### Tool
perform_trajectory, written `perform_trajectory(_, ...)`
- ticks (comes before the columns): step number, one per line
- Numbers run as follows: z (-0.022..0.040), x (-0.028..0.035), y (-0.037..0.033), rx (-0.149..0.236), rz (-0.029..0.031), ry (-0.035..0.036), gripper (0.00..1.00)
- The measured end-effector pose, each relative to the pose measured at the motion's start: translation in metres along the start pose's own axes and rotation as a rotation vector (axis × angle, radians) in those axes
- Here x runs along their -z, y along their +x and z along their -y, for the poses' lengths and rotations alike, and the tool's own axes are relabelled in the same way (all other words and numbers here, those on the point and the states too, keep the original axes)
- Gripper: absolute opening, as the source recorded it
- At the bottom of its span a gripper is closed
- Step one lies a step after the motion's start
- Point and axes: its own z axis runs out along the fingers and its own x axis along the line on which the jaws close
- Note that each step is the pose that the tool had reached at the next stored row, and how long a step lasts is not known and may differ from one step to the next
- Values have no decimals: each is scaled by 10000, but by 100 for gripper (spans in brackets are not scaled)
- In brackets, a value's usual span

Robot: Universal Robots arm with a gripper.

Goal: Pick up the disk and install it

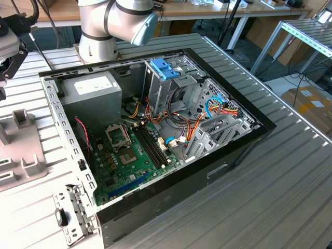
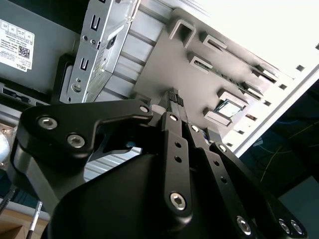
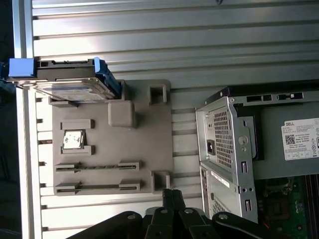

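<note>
First wrist view: your hand (image 3: 167,194), closed and empty, faces the disk (image 3: 67,90) across the grey fixture (image 3: 149,139); the disk's long axis lies crosswise to your reach.

An open computer case (image 1: 171,171) lies on its side on the ribbed metal tabletop (image 1: 280,197), filling the middle of the frame. Inside it, a grey power-supply box (image 1: 91,96) sits at the upper left, a metal cage with light-blue handles (image 1: 166,70) at the upper middle, a green motherboard (image 1: 129,161) at the lower left, and orange and yellow cables (image 1: 207,122) at the right. The arm's grey base (image 1: 111,26) stands just beyond the case at the top. A grey fixture plate (image 1: 18,155) lies at the left edge.
</note>
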Motion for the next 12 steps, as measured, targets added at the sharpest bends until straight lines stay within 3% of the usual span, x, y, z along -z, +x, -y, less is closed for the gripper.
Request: perform_trajectory(12, 3, -3, 40, 0, 0, 0, 11)
